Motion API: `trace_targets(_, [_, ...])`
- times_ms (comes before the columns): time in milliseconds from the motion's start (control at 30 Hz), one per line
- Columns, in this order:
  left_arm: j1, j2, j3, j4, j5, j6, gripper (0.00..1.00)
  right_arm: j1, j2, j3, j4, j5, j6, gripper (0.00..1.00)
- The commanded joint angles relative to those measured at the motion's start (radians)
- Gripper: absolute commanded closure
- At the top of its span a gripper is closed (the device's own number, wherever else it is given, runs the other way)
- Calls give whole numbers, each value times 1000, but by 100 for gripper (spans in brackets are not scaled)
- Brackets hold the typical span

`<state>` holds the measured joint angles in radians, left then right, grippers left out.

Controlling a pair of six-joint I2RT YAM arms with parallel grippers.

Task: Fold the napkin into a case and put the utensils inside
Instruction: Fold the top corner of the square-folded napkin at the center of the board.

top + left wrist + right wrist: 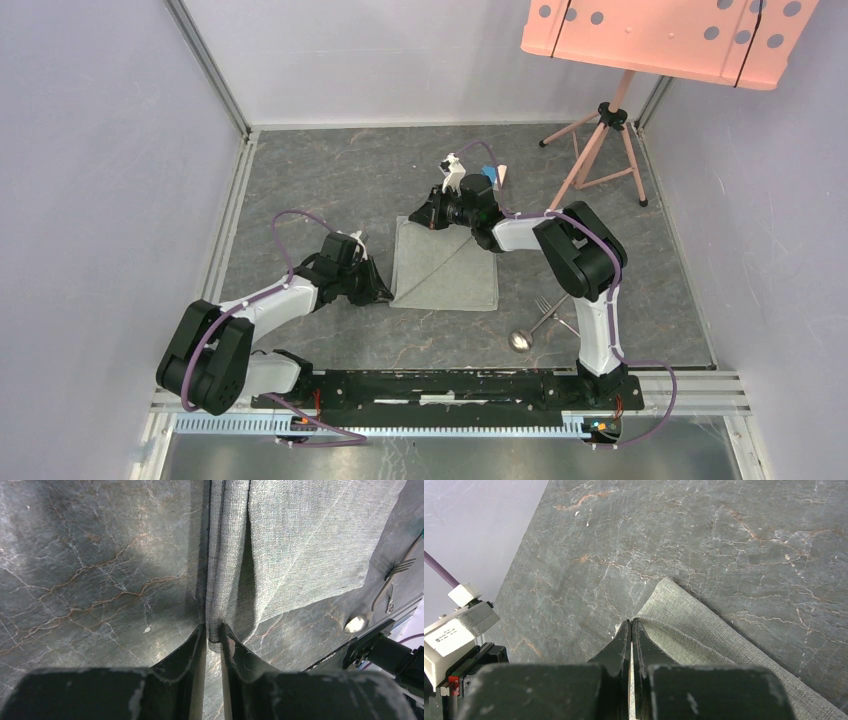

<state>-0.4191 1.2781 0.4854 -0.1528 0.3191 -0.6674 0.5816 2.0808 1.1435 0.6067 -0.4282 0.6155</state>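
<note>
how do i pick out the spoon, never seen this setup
On the marble table, find the grey napkin in the middle. Right of it, beside the right arm, lie two silver utensils. The spoon has the round bowl, closer to the near edge than the pronged fork.

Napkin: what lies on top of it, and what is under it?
Nothing lies on the napkin; fork and spoon rest apart on the table. The left fingers and right fingers pinch its edges. What its folded layers cover cannot be seen.

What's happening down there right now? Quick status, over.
Left gripper pinching napkin, near-left edge. Right gripper shut on far corner. Fork, spoon off to right, untouched.
</note>
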Motion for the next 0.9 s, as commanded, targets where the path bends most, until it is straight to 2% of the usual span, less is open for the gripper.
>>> trace_targets(0, [-9,-4,3,-16,-9,19,77,1,20,37,49,13,6,100])
trace_targets(667, [-15,8,-21,-21,-32,47,81,2,86,92,37,19,27,99])
trace_targets(867, [-14,4,-14,-22,-34,47,81,3,105,104,36,13,33,96])
